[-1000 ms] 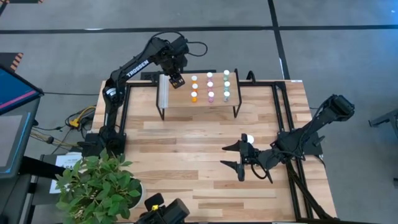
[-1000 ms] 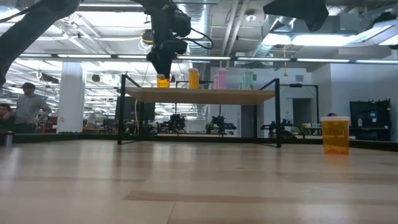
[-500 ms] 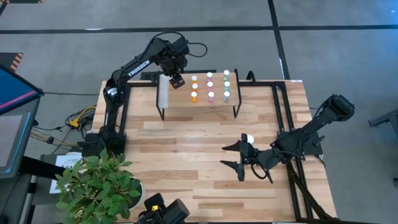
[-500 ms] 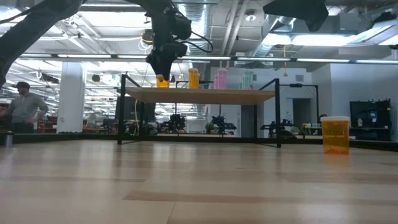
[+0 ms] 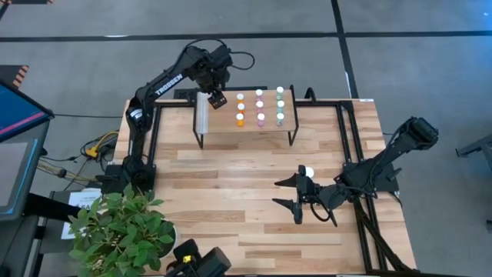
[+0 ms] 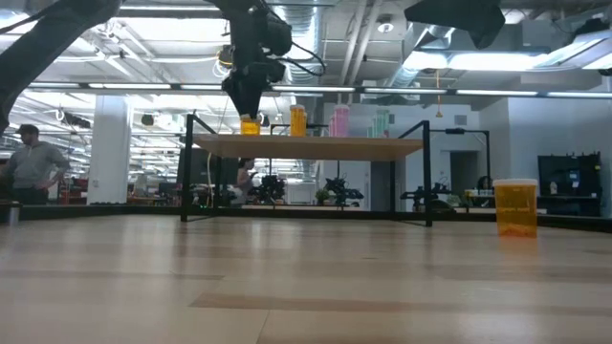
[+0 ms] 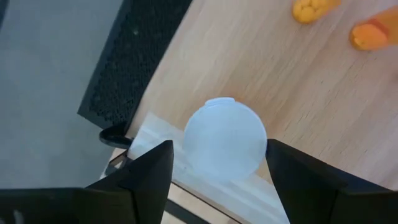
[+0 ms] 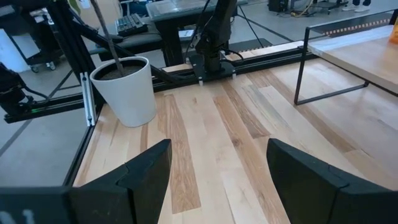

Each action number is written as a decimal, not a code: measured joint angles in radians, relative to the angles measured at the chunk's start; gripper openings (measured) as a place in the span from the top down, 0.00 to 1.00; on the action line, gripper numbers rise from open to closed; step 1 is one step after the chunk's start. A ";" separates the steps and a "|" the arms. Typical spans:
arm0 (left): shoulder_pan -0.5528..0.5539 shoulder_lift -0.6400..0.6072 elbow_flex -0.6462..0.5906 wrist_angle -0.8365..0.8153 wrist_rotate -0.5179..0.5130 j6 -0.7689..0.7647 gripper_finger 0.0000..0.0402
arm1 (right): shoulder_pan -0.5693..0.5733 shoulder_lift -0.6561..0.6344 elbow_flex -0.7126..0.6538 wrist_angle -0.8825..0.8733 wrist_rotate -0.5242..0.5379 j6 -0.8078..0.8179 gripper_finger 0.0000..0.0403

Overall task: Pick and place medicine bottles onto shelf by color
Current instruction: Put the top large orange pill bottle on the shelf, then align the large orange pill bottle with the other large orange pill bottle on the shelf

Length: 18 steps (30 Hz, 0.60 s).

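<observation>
Now left claw (image 7: 219, 163) open — bottle (image 7: 225, 147) between.

The left arm is stretched far out and bent downward at the wrist. The left gripper (image 5: 217, 98) is pointed straight down, its fingers parted. The right arm is held raised, and the right gripper (image 5: 293, 199) is spread wide.

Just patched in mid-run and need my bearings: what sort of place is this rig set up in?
Probably an open robotics lab or workshop hall: the low view shows exposed ceiling ducts, strip lights and more equipment benches behind the shelf, with a person standing far off.
</observation>
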 joint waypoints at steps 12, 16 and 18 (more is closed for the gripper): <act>-0.030 -0.206 0.000 0.096 0.016 -0.002 0.37 | 0.019 -0.002 0.000 0.003 0.085 -0.058 0.29; -0.084 -0.322 0.001 0.154 0.041 -0.018 0.37 | 0.050 -0.003 0.000 0.008 0.146 -0.084 0.29; -0.123 -0.381 0.001 0.180 0.053 -0.027 0.37 | 0.069 -0.009 0.000 0.003 0.173 -0.093 0.29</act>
